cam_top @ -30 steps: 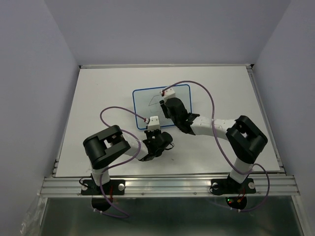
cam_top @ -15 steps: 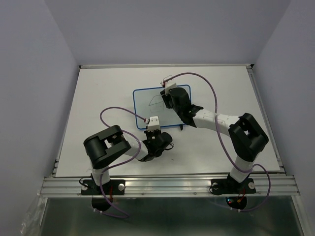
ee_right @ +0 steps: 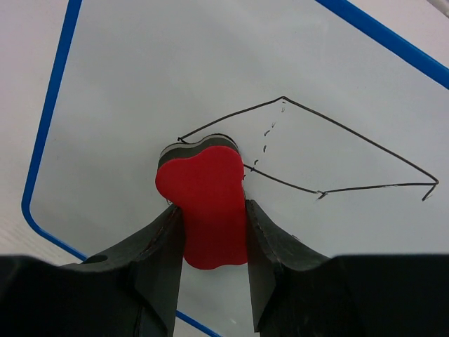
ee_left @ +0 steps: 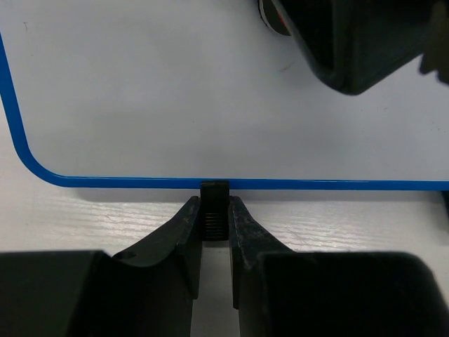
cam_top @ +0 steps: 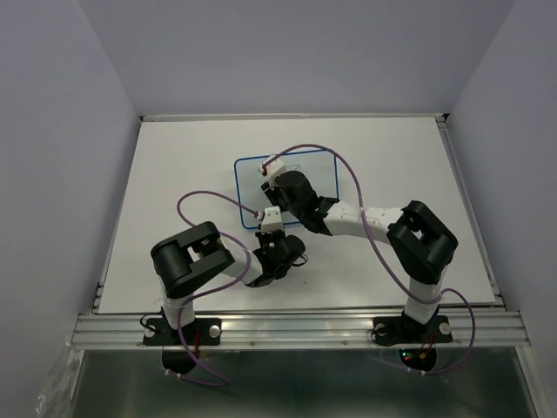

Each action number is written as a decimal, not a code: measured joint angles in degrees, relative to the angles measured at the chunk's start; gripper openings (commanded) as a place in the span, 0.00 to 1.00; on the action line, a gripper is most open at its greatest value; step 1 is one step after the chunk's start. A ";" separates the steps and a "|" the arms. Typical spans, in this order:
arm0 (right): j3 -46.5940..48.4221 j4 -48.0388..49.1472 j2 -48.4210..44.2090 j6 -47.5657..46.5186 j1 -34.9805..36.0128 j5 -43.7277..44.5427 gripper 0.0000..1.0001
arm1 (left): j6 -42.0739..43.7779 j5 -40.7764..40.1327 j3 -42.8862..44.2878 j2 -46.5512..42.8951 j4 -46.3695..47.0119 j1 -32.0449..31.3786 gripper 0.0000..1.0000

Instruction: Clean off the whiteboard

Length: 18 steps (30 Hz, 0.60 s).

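Robot test cell, lab-type. Bare white table (cam_top: 174,165) boxed in by blank pale-lilac panels (cam_top: 52,131) at 9, 12 and 3 o'clock. Slotted aluminium rail (cam_top: 296,329) along the 6 o'clock edge, two arm bases (cam_top: 178,331) bolted there. Purple cables (cam_top: 196,198) loop loose. Small red and green lights (cam_top: 409,355) at 5 o'clock.

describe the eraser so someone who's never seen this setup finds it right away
On the white table lies a blue-rimmed whiteboard. Over it, the right gripper clamps the eraser: a lobed red block with a dark layer, solid and bright beside the thin black marker lines.
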 measured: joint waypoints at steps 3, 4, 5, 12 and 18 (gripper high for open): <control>0.96 -1.46 0.02 1.22 0.04 3.15 0.01 | 0.09 -0.04 -0.02 0.07 0.24 0.00 0.00; 1.36 -2.05 0.09 1.62 0.11 4.55 0.01 | 0.09 -0.04 -0.04 0.09 0.28 0.00 0.00; 1.70 -2.62 0.13 2.05 0.11 5.90 0.01 | 0.07 -0.04 -0.15 0.11 0.52 0.00 0.00; 8.50 -8.96 0.72 7.21 -3.15 17.68 0.01 | 0.07 0.00 -0.61 0.17 1.64 0.00 0.00; 11.89 -10.10 0.74 8.26 -8.20 21.75 0.01 | 0.07 -0.17 -0.66 0.44 2.19 0.00 0.00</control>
